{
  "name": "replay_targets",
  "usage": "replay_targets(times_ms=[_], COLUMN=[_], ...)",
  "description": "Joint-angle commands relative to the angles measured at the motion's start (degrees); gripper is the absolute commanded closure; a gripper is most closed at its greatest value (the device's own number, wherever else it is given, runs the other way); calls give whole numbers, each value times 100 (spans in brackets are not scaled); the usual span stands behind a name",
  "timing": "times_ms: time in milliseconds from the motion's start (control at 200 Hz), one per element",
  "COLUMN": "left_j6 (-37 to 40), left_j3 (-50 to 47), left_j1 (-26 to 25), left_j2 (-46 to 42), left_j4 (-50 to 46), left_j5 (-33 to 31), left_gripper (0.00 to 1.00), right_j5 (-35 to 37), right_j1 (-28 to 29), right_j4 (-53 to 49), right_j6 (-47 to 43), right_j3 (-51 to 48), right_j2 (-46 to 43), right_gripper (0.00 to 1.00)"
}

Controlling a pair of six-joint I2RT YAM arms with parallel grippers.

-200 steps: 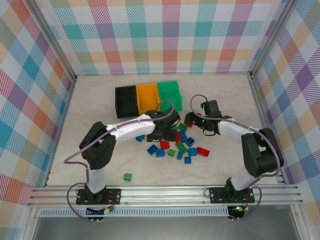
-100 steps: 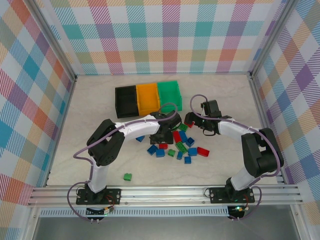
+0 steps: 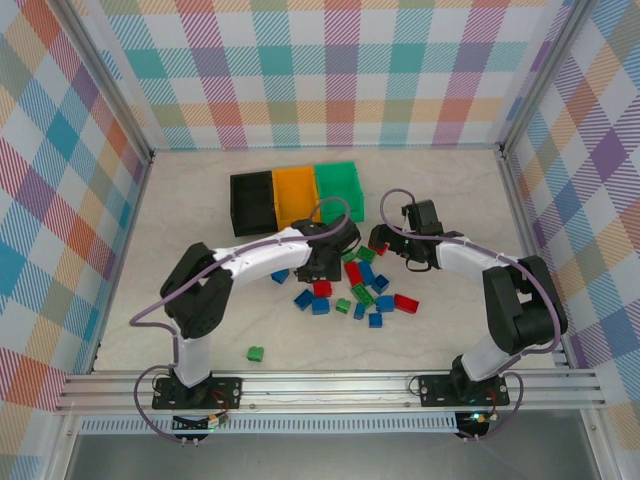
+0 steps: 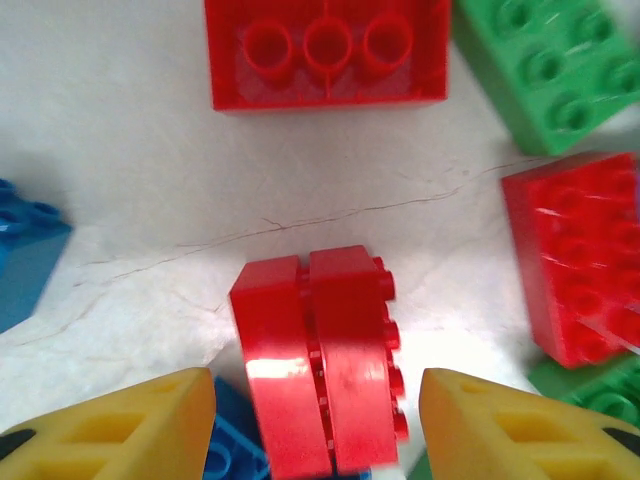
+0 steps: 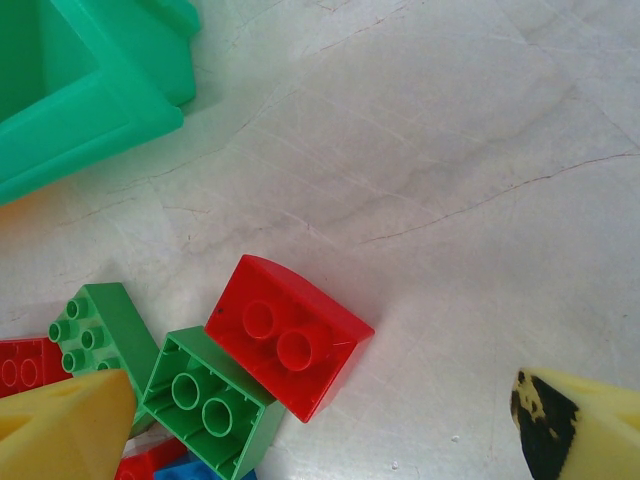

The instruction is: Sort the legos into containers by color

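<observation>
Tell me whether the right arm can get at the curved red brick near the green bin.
Probably yes: the right gripper hangs open over the red brick, bare table on one side. A green brick touching its other side may crowd the grasp.

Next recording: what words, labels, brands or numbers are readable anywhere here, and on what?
No readable text in any view.
Studs of the red brick and the green brick: any embossing is too blurred to read.
Black bin, orange bin, green bin: no label or marking visible.
</observation>
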Motion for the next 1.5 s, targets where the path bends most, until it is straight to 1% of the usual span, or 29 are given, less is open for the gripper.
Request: replay_targets(times_ms=[0, 50, 130, 160, 375, 495, 660, 755, 940, 1025, 1185, 1260, 1325, 1365, 1415, 1460, 1495], left_j6=[108, 108, 112, 117, 119, 177, 232, 272, 271, 265, 271, 274, 279, 280, 283, 291, 310], left_j3=[-194, -323, -462, -471, -409, -117, 180, 241, 224, 228, 231, 216, 221, 223, 229, 227, 220], left_j1=[235, 344, 462, 472, 370, 244, 174, 175, 175, 167, 173, 160, 165, 166, 163, 177, 199], left_j2=[-800, -1013, -1108, -1072, -298, 204, 695, 892, 970, 971, 907, 805, 690, 605, 475, 339, 216], left_j4=[-180, -127, -77, -114, 33, -24, -148, -180, -114, -58, 7, 11, -13, -60, -146, -241, -313], left_j5=[-201, -174, 101, 135, 735, 829, 830, 823, 803, 816, 822, 838, 810, 760, 618, 508, 410], left_gripper=[45, 44, 34, 32, 23, 18, 18, 23, 24, 29, 46, 57, 71, 78, 82, 89, 93], right_j5=[-31, -34, -33, -34, -38, -26, -14, -10, -16, -17, -9, -16, -12, -21, -25, -10, -21], right_j1=[3, -1, 1, -3, 3, 3, -2, 1, -4, 0, 0, -4, -1, -4, -2, 4, -3], right_j4=[-52, -52, -51, -48, -34, -44, -57, -58, -66, -64, -73, -69, -70, -64, -66, -66, -67], right_j6=[64, 60, 68, 67, 70, 68, 58, 59, 56, 60, 59, 55, 59, 57, 56, 60, 60], right_j3=[121, 121, 113, 113, 115, 128, 132, 132, 139, 139, 139, 140, 139, 139, 139, 139, 139], right_j2=[-19, -34, -30, -28, -12, -3, -8, -9, -17, -12, -15, -14, -8, -3, -6, -10, -10], right_gripper=[3, 3, 3, 3, 3, 3, 3, 3, 3, 3, 3, 3, 3, 3, 3, 3, 3])
